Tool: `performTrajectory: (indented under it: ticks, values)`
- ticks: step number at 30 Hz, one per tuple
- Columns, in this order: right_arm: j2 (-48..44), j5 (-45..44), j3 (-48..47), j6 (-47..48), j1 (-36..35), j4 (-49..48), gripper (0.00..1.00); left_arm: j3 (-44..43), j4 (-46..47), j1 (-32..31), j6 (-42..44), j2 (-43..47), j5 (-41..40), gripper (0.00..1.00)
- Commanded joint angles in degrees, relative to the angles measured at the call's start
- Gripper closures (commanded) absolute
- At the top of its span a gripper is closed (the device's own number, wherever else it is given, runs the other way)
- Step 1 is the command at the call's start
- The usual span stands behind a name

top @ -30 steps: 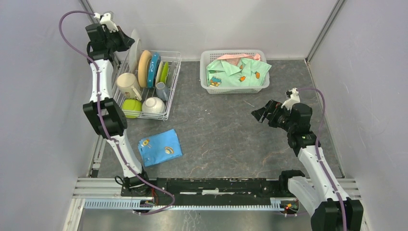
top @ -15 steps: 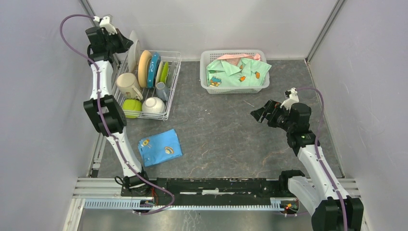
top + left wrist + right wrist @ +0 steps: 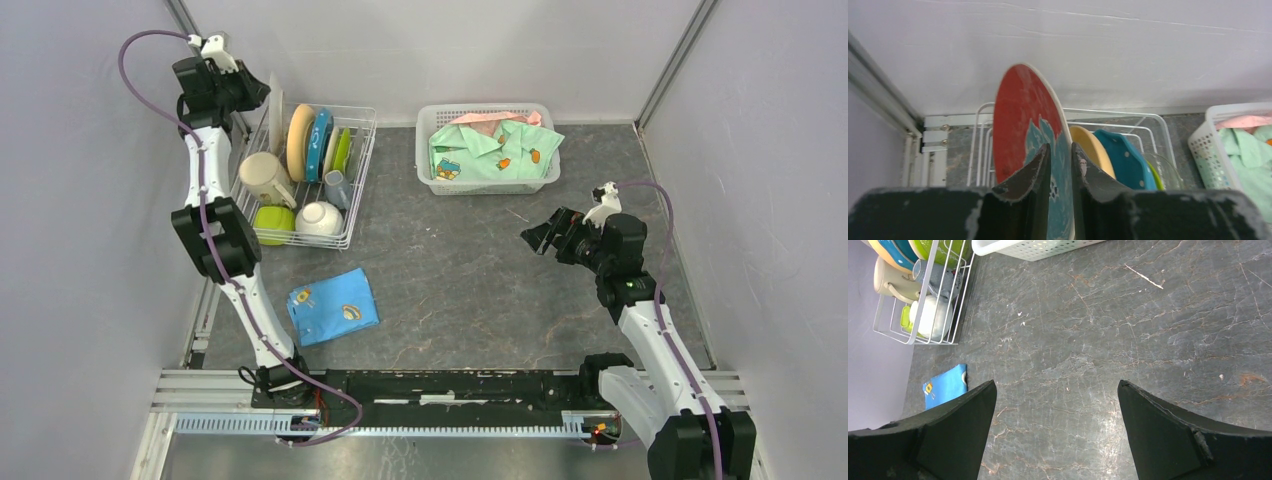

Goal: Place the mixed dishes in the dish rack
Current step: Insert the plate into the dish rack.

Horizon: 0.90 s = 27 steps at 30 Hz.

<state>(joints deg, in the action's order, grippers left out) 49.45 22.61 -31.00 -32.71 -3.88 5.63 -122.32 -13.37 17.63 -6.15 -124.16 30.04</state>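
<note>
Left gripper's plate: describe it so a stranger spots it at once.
Find the white wire dish rack, far left on the table. At its left end the left gripper pinches an upright plate. It alone is red with teal; beside it stand an orange plate and a dotted blue plate.

Red plate (image 3: 1018, 115) with teal leafy pattern

the dish rack (image 3: 364, 170) stands at the table's (image 3: 470, 290) far left. in its far half plates (image 3: 318, 145) stand on edge in a row; the leftmost plate (image 3: 1023, 115) sits between the left gripper's (image 3: 1060, 150) fingers. nearer, a mug (image 3: 265, 178) lies at the left, a cup (image 3: 337, 187) to its right, and two bowls (image 3: 318, 218) fill the near end. a cloth (image 3: 333, 305) lies before the rack. a basket (image 3: 487, 180) of clothes (image 3: 495, 148) sits far centre, right of the rack.
</note>
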Motion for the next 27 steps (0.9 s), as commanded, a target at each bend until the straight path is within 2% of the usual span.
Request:
performTrajectory:
  ticks: [1, 6, 10, 18, 27]
  values:
    - [-1.09, -0.35, -2.04, 0.29, -0.32, -2.44, 0.02, -1.92, 0.21, 0.94, 4.98, -0.56, -2.37, 0.7]
    - [-1.26, -0.2, -1.78, 0.26, -0.38, -2.62, 0.02, -1.87, 0.33, 0.93, 4.67, -0.56, -2.89, 0.69]
    - [-1.38, -0.02, -1.3, 0.01, -0.48, -3.05, 0.02, -1.56, 0.07, 0.92, 5.02, -0.13, -2.81, 0.57]
    - [-0.81, 0.5, -1.43, 0.11, -0.61, -3.68, 0.02, -1.19, -1.18, 0.87, 4.26, -1.2, -1.74, 0.46]
    - [-0.17, 0.58, -1.07, -0.35, -0.82, -4.72, 0.02, -0.54, -1.31, -0.21, 3.74, -2.75, -0.52, 0.42]
